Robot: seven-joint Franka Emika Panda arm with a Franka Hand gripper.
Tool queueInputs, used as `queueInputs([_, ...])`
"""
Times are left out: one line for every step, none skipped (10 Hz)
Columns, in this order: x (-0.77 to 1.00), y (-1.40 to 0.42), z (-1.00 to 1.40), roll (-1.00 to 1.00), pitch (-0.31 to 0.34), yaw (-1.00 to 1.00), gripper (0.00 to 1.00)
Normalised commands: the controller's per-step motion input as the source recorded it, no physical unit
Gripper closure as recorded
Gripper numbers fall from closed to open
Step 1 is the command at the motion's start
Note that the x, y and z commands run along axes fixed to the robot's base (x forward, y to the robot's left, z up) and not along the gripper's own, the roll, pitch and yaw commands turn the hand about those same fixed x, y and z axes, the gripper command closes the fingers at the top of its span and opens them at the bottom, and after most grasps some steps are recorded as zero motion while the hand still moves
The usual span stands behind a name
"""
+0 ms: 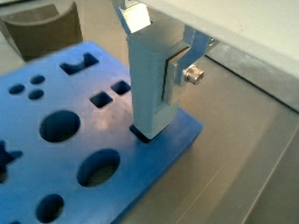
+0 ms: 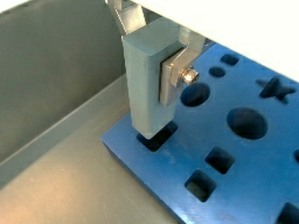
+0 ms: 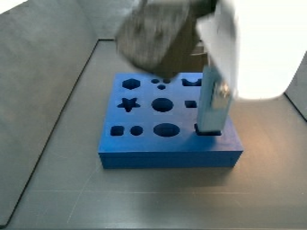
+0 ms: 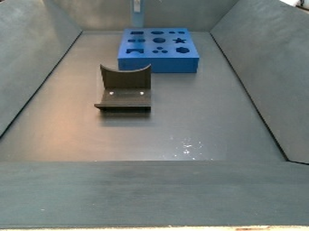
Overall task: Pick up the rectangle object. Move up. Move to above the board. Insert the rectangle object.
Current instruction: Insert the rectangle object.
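Observation:
The gripper (image 1: pixel 158 68) is shut on the rectangle object (image 1: pixel 153 87), a light-blue bar held upright. One silver finger (image 1: pixel 179 72) presses its side, and the other finger is hidden behind it. The bar's lower end is just above a dark rectangular hole near a corner of the blue board (image 1: pixel 70 114). In another wrist view the gripper (image 2: pixel 152 72) holds the bar (image 2: pixel 147 87) the same way over the board (image 2: pixel 233 153). In a side view the bar (image 3: pixel 214 101) is held above the board (image 3: pixel 168 154) by its right edge. In the far side view the board (image 4: pixel 163 56) lies at the back.
A dark brown U-shaped block (image 4: pixel 123 90) lies on the grey floor in front of the board and also shows in a wrist view (image 1: pixel 41 31). Sloped grey walls (image 4: pixel 36 72) enclose the floor. The board has star, round and square holes (image 3: pixel 163 105).

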Motion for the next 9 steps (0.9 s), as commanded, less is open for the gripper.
queueInputs([0.00, 0.00, -0.15, 0.00, -0.351, 0.09, 1.00])
queueInputs([0.03, 0.26, 0.00, -0.40, -0.357, 0.35, 1.00])
queueInputs([0.00, 0.06, 0.00, -0.26, -0.146, 0.12, 1.00])
queueInputs([0.00, 0.00, -0.02, 0.00, 0.000, 0.00, 1.00])
queueInputs([0.00, 0.10, -0.14, -0.09, -0.180, 0.33, 1.00])
queueInputs([-0.07, 0.05, -0.02, -0.18, -0.263, 0.28, 1.00])
queueInputs([0.00, 0.00, -0.02, 0.00, -0.011, 0.00, 1.00])
queueInputs([0.03, 0.00, -0.31, 0.08, -0.103, 0.00, 1.00])
queueInputs([0.02, 0.00, -0.50, 0.23, -0.229, 0.00, 1.00])
